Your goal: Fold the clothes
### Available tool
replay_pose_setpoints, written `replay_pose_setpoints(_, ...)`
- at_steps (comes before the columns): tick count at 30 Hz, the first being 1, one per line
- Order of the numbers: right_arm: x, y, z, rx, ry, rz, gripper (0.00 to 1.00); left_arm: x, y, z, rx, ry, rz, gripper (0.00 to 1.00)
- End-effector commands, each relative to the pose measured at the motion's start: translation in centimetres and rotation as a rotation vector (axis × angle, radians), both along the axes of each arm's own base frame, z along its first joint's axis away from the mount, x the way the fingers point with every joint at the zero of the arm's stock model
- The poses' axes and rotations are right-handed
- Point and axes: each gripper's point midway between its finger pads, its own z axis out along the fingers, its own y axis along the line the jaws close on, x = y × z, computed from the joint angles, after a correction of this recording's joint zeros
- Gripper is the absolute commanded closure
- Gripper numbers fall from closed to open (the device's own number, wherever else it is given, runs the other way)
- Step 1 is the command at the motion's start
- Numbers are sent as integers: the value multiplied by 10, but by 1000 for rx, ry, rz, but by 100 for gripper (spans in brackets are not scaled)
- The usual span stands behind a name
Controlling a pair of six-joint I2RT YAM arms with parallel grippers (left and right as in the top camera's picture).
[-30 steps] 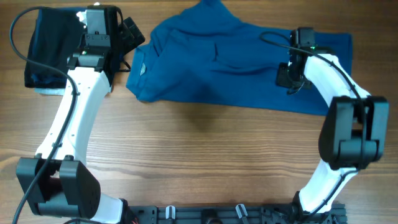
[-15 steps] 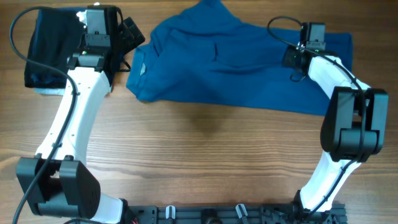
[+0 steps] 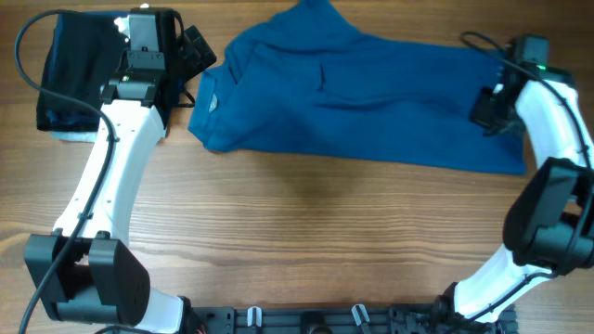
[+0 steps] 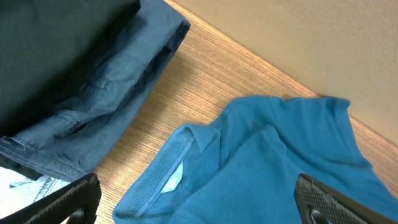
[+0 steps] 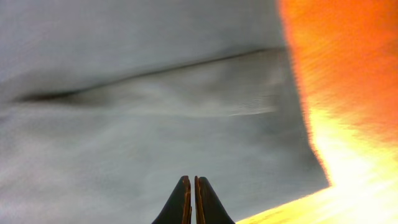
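Note:
The clothes, a medium-blue polo shirt (image 3: 362, 97), lie spread flat across the far half of the table, collar end to the left. My left gripper (image 3: 197, 54) hovers open high above the table near the collar (image 4: 177, 171), its two fingers (image 4: 320, 199) standing wide apart and holding nothing. My right gripper (image 3: 486, 111) is over the shirt's right end. In the right wrist view its fingertips (image 5: 193, 200) are pressed together just above blurred fabric (image 5: 143, 124), with nothing seen between them.
Folded dark garments (image 3: 79, 70) sit at the far left corner, right beside the left arm, and appear as dark and slate-blue layers (image 4: 74, 74) in the left wrist view. Bare wooden table (image 3: 306, 232) stretches in front of the shirt. A wall borders the far edge.
The right arm has swept to the right along the shirt, from its middle-right to near its right edge, staying shut. The shirt and the left arm have not moved.

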Motion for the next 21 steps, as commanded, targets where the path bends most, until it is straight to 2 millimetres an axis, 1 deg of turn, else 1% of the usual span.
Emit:
replay_pose_setpoints(1,-10,-22,-12,-4,23,-67,96,1,2,-4,-8,6,12,0)
replay_pose_setpoints(5,-8,-35,-16,-13,7,-78,96,1,2,-4,-8,6,12,0)
replay_pose_setpoints(8,-14,-34,-31,4,56,-81,96,1,2,-4,-8,6,12,0)
replay_pose_setpoints(10,-18,-33,-47,19,98,-80,95,1,2,-4,-7,6,12,0)
replay_pose_setpoints(11,-19,-32,-56,24,114,-80,96,1,2,-4,-8,5,12,0)
replay_pose_setpoints(15,-17,-33,-77,31,135,-80,96,1,2,-4,-7,6,12,0)
replay_pose_setpoints(18,-13,-35,-89,29,131,-80,96,1,2,-4,-8,6,12,0)
replay_pose_setpoints(20,-4,-38,-91,17,95,-80,96,1,2,-4,-7,6,12,0)
replay_pose_setpoints(21,6,-42,-88,4,56,-80,95,1,2,-4,-8,6,12,0)
